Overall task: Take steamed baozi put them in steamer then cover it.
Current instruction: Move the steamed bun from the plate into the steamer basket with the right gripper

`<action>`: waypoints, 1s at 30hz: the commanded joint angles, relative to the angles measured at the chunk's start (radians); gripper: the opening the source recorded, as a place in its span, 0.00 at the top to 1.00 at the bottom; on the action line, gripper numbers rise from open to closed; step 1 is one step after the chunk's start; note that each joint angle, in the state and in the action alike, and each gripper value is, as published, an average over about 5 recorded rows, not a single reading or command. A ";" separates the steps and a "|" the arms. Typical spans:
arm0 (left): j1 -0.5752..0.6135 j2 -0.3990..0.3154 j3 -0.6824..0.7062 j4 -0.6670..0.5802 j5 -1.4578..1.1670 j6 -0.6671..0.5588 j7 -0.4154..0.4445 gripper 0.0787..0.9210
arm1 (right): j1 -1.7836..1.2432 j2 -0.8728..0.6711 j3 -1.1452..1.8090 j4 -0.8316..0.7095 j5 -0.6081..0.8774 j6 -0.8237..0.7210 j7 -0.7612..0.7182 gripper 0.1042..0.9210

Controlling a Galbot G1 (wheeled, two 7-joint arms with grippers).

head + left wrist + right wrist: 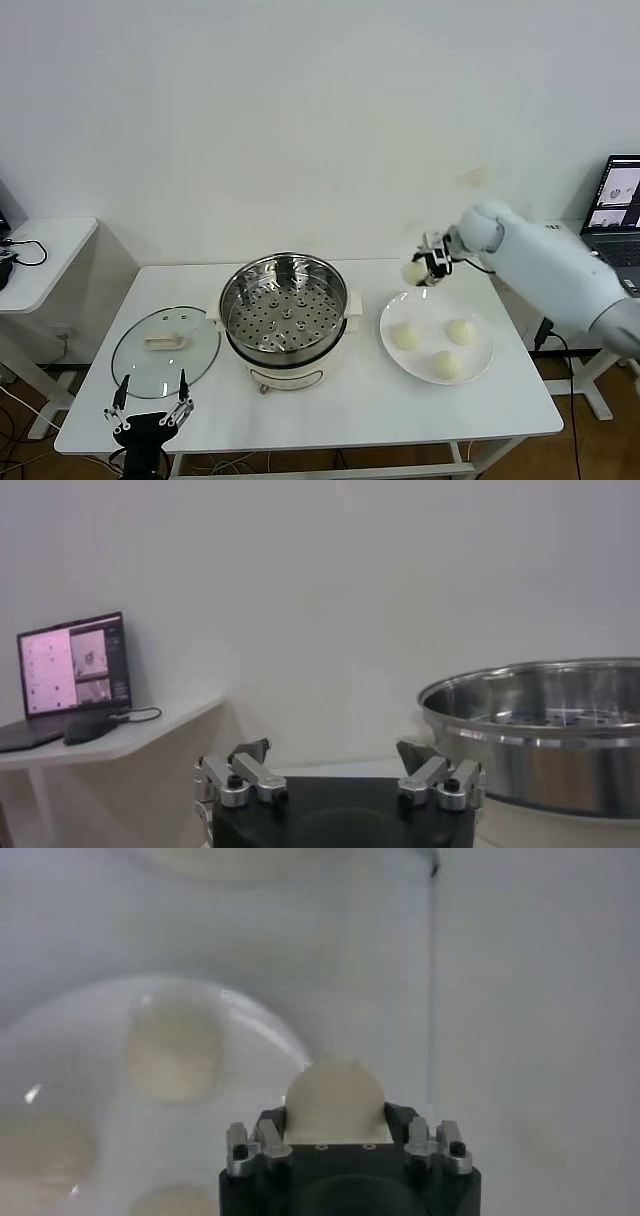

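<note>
The right gripper (424, 268) is up in the air over the far edge of the white plate (482, 372), its fingers closed on one steamed baozi (414, 271). From the right wrist view that bun (335, 1101) sits snug between the two fingers, a round cream dome poking out past the black gripper body, with the plate (260, 1028) below it.

Three more baozi lie on the plate: one toward the steamer side (404, 336), one on the far right (460, 331), and one nearest the table's front edge (446, 365). They sit apart from each other.

Left of the plate, close beside it, stands the steamer (285, 308), a shiny steel pot on a cream base, with its perforated tray bare. Further left the cover (165, 350) lies flat on the white table (350, 410), glass down and cream handle up, just beside the steamer.

The left gripper (150, 409) hangs at the table's front left edge, just in front of the cover, fingers spread wide and holding nothing. A laptop (618, 205) glows at the far right.
</note>
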 commanded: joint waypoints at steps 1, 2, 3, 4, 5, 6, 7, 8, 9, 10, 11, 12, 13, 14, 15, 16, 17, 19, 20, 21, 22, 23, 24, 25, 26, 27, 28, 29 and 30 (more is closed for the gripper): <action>-0.001 0.002 -0.001 0.000 -0.003 0.001 0.001 0.12 | 0.214 0.002 -0.143 0.117 0.182 -0.025 0.000 0.37; -0.002 0.004 -0.002 -0.001 -0.005 0.001 0.001 0.12 | 0.240 0.022 -0.161 0.120 0.198 -0.023 0.004 0.37; -0.004 0.005 -0.003 -0.001 -0.007 0.002 0.001 0.12 | 0.260 0.043 -0.176 0.122 0.212 -0.019 0.008 0.37; -0.005 0.006 -0.003 -0.001 -0.008 0.002 0.001 0.12 | 0.275 0.065 -0.190 0.123 0.224 -0.015 0.013 0.37; -0.006 0.008 -0.005 0.000 -0.010 0.002 0.001 0.12 | 0.286 0.086 -0.202 0.123 0.235 -0.009 0.017 0.37; -0.008 0.009 -0.006 0.000 -0.012 0.002 0.001 0.12 | 0.294 0.113 -0.214 0.123 0.245 -0.001 0.022 0.37; -0.009 0.009 -0.007 0.001 -0.014 0.002 0.001 0.12 | 0.299 0.135 -0.223 0.123 0.252 0.007 0.026 0.37; -0.010 0.010 -0.009 0.002 -0.016 0.002 0.001 0.12 | 0.301 0.158 -0.233 0.122 0.256 0.018 0.031 0.37; -0.011 0.011 -0.011 0.003 -0.018 0.002 0.001 0.12 | 0.301 0.182 -0.244 0.121 0.259 0.030 0.036 0.37; -0.011 0.013 -0.013 0.003 -0.019 0.002 0.001 0.12 | 0.300 0.203 -0.253 0.121 0.261 0.041 0.040 0.37; -0.011 0.014 -0.015 0.003 -0.020 0.002 0.001 0.12 | 0.297 0.224 -0.265 0.117 0.259 0.056 0.045 0.37; -0.011 0.016 -0.017 0.003 -0.021 0.002 0.001 0.12 | 0.294 0.243 -0.277 0.113 0.257 0.072 0.049 0.37; -0.011 0.017 -0.020 0.002 -0.023 0.002 0.001 0.12 | 0.289 0.263 -0.289 0.106 0.249 0.088 0.054 0.37; -0.011 0.018 -0.023 0.000 -0.024 0.002 0.002 0.12 | 0.284 0.282 -0.301 0.095 0.235 0.106 0.059 0.37; -0.012 0.018 -0.026 -0.001 -0.025 0.002 0.002 0.12 | 0.278 0.303 -0.314 0.083 0.219 0.128 0.066 0.37; -0.012 0.018 -0.029 -0.002 -0.027 0.002 0.002 0.12 | 0.271 0.321 -0.323 0.069 0.198 0.149 0.073 0.37; -0.013 0.018 -0.032 -0.003 -0.029 0.002 0.002 0.12 | 0.263 0.341 -0.333 0.054 0.175 0.171 0.082 0.37; -0.014 0.017 -0.038 -0.003 -0.033 0.002 0.002 0.12 | 0.246 0.373 -0.347 0.024 0.128 0.216 0.100 0.37; -0.015 0.017 -0.040 -0.002 -0.035 0.002 0.003 0.12 | 0.238 0.388 -0.353 0.008 0.103 0.239 0.109 0.37; -0.017 0.017 -0.043 0.000 -0.038 0.001 0.003 0.12 | 0.230 0.403 -0.358 -0.008 0.081 0.259 0.117 0.37; -0.018 0.017 -0.045 0.002 -0.040 0.001 0.003 0.12 | 0.221 0.417 -0.362 -0.028 0.057 0.282 0.125 0.37; -0.020 0.017 -0.046 0.004 -0.043 0.001 0.003 0.12 | 0.213 0.431 -0.366 -0.047 0.035 0.304 0.132 0.37; -0.023 0.017 -0.047 0.007 -0.044 0.001 0.003 0.12 | 0.203 0.445 -0.369 -0.068 0.014 0.324 0.139 0.37; -0.025 0.016 -0.048 0.008 -0.045 0.001 0.003 0.12 | 0.192 0.460 -0.370 -0.090 -0.008 0.344 0.146 0.37; -0.027 0.016 -0.048 0.009 -0.045 0.001 0.003 0.12 | 0.181 0.474 -0.371 -0.111 -0.028 0.364 0.151 0.37; -0.029 0.015 -0.048 0.010 -0.045 0.001 0.003 0.12 | 0.168 0.489 -0.369 -0.132 -0.049 0.385 0.157 0.37; -0.031 0.014 -0.048 0.011 -0.045 0.001 0.003 0.12 | 0.154 0.502 -0.367 -0.152 -0.070 0.405 0.161 0.37; -0.032 0.013 -0.048 0.012 -0.046 0.001 0.003 0.12 | 0.142 0.515 -0.364 -0.170 -0.091 0.427 0.163 0.37; -0.033 0.012 -0.048 0.014 -0.046 0.001 0.002 0.12 | 0.130 0.527 -0.362 -0.189 -0.112 0.449 0.166 0.37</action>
